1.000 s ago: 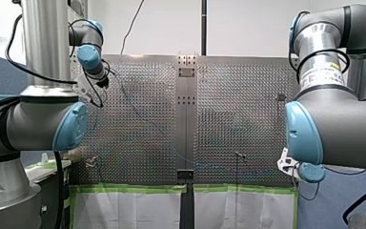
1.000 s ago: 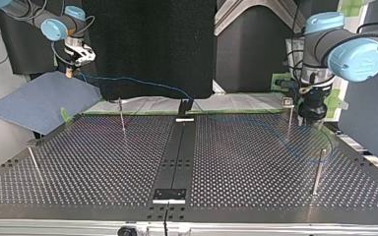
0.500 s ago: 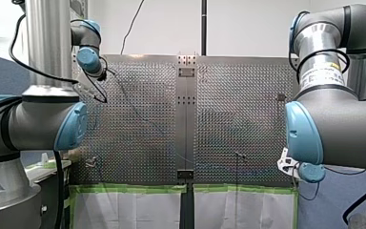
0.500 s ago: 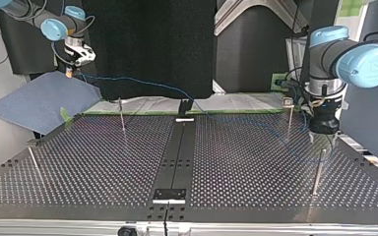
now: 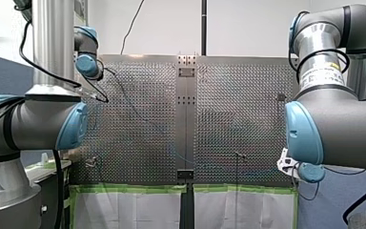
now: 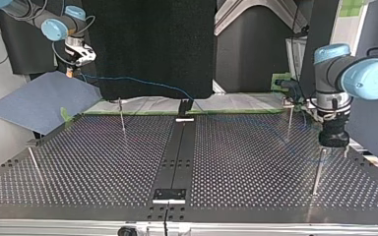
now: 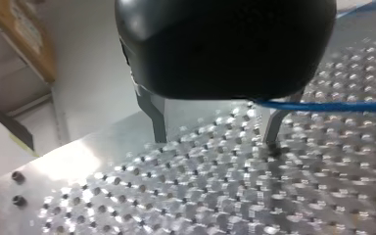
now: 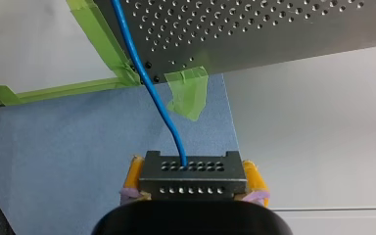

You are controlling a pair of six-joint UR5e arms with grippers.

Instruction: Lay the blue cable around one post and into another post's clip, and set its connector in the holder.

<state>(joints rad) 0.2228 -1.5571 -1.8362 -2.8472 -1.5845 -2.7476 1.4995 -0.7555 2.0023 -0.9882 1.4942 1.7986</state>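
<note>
Pinching dark rectangular connector [image 8: 191,185] of thin blue cable [image 8: 149,88]: right gripper [image 8: 192,171], yellow pads [image 8: 252,177]. Left gripper [image 7: 215,141] holding metal fingers [image 7: 159,122] spread, cable running beside one.

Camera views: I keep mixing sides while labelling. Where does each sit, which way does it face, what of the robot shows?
Front view: behind and above the arms, looking at the upright perforated board; my left arm left, my right arm right.
Top view: above the board, facing the arms; sides crossed.
Left wrist view: on my left arm, looking along the left gripper and its metal fingers at the board.
Right wrist view: looking past the right gripper, shut on the connector.
Top and both wrist views share the blue cable.
</note>
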